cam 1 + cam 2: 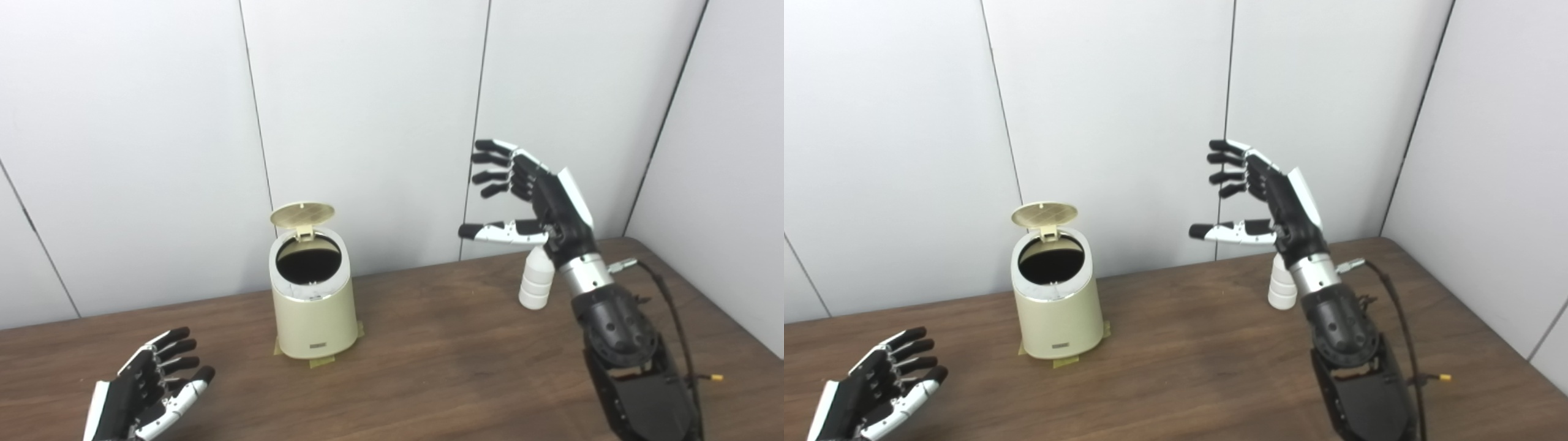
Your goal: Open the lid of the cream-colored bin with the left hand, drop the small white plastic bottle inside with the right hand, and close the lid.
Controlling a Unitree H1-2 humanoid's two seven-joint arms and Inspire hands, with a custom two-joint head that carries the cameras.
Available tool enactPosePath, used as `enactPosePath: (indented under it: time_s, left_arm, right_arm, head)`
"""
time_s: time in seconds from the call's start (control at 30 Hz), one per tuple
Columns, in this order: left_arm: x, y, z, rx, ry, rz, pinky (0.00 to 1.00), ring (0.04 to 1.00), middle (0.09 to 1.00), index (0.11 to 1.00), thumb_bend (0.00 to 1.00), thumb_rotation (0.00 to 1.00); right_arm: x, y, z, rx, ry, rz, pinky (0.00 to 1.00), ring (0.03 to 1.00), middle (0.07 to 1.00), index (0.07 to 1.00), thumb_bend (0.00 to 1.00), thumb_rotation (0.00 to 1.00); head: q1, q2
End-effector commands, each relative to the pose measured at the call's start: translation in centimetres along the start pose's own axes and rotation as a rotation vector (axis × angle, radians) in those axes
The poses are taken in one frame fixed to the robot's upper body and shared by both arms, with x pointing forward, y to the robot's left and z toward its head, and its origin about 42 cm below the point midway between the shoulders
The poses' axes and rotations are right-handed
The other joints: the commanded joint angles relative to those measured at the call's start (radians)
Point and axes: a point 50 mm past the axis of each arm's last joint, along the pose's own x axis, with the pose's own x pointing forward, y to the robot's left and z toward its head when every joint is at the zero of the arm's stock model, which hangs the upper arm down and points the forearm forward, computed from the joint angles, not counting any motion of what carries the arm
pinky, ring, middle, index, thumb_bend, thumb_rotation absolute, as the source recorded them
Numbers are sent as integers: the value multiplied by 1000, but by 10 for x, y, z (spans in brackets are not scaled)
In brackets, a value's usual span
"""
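1. The table (429,343) is dark brown wood, and pale grey wall panels (367,122) stand behind it and at the right side.
2. The bin (313,306) stands upright on the table, left of the middle, on pieces of tape (321,361). Its lid (302,214) is raised at the back and the dark inside shows.
3. The bottle (537,278) stands upright on the table near the far right, well apart from the bin.
4. The right hand (539,196) is raised above the bottle, with the fingers (493,162) spread toward the left and the thumb (496,231) stretched out below them. It holds nothing; the wrist partly hides the top of the bottle.
5. The left hand (150,386) is low at the near left corner, just above the table, palm facing right, fingers apart and a little curled. It also holds nothing.
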Motion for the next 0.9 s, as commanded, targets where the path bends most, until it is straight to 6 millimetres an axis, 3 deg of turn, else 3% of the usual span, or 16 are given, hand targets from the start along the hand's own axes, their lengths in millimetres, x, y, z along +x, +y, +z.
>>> enactPosePath:
  time_s: [0.0, 0.2, 0.3, 0.43, 0.6, 0.87]
  left_arm:
    - [14, 6, 17, 13, -86, -2, 562, 698, 756, 799, 549, 47]
    - [16, 11, 15, 16, -69, -10, 579, 712, 769, 803, 532, 30]
    - [17, 13, 12, 6, -65, -11, 587, 716, 771, 798, 534, 44]
    - [18, 15, 10, -6, -64, -13, 575, 710, 766, 793, 551, 75]
    - [18, 15, 12, -12, -61, -15, 578, 711, 765, 791, 558, 85]
    - [18, 14, 15, -6, -61, -17, 565, 706, 758, 782, 573, 108]
  right_arm:
    - [14, -23, 19, -84, -43, -80, 611, 716, 776, 773, 833, 203]
    - [34, -64, 16, -195, 25, -168, 691, 803, 822, 786, 816, 199]
    - [40, -83, 7, -228, 74, -174, 754, 848, 854, 807, 824, 225]
    - [39, -102, -12, -237, 150, -122, 760, 885, 912, 867, 865, 297]
    - [26, -108, -36, -188, 246, -49, 827, 919, 976, 939, 898, 369]
    - [6, -102, -62, -117, 340, 37, 894, 947, 994, 988, 925, 351]
  head:
    - [-15, -4]
    - [-66, -17]
    - [-76, -18]
    - [-79, -16]
    - [-73, -10]
    - [-69, 2]
